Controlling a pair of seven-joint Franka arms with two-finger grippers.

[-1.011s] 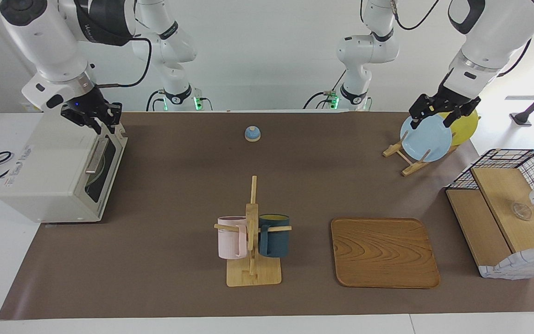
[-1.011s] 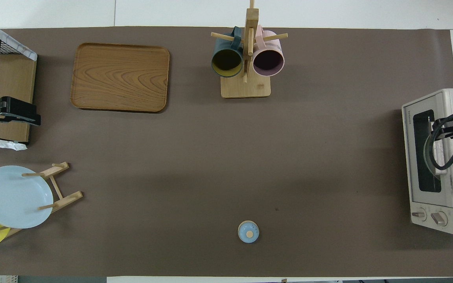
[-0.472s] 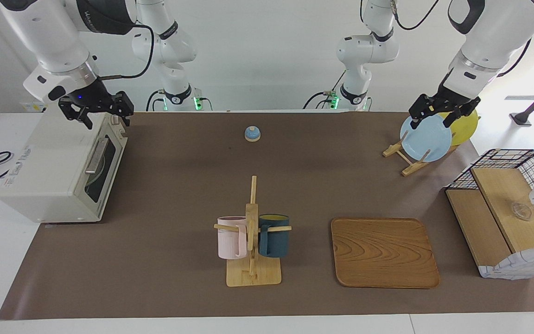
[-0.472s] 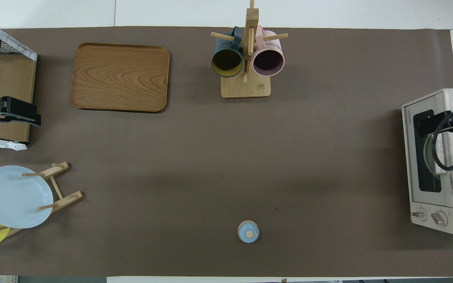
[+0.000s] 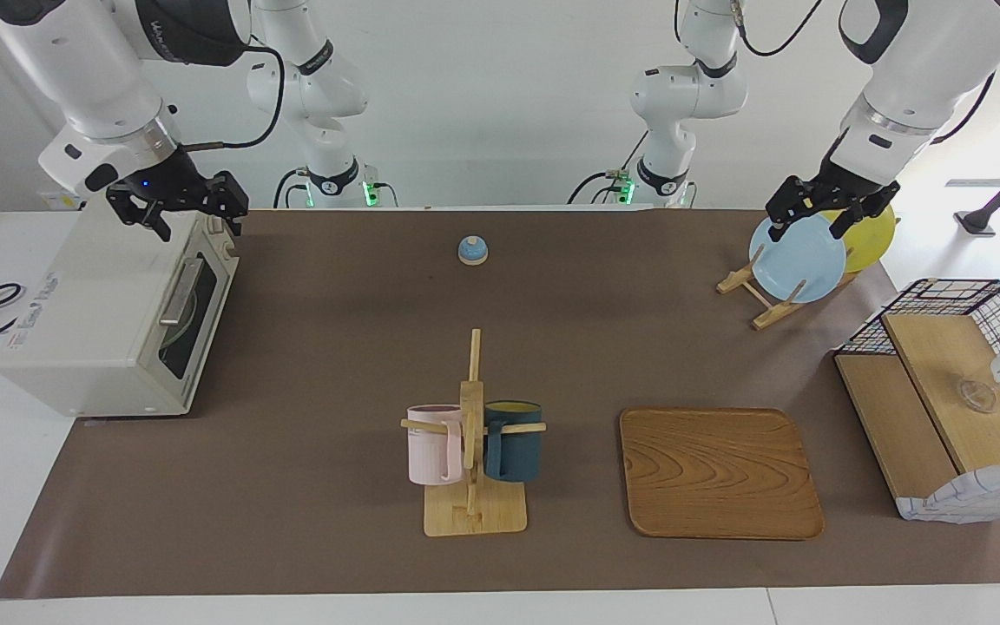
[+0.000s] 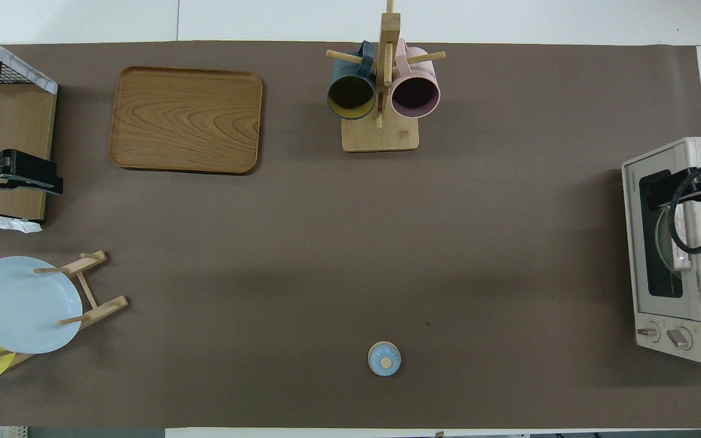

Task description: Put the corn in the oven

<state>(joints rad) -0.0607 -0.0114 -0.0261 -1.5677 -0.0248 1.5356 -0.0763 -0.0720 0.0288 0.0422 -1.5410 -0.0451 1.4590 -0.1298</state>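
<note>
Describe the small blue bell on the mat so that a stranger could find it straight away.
Start from the wooden mug rack in the middle of the brown mat and look toward the robots. The small blue bell sits alone on bare mat near the robots' edge. It is a low light-blue dome with a tan button on top, unlike the hanging mugs.

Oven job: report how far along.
Done: the oven is shut and no corn shows on the table; whether it lies inside cannot be told. In hand: nothing; the right gripper hangs open over the oven. The left gripper waits over the wooden crate. Left: nothing evident.
</note>
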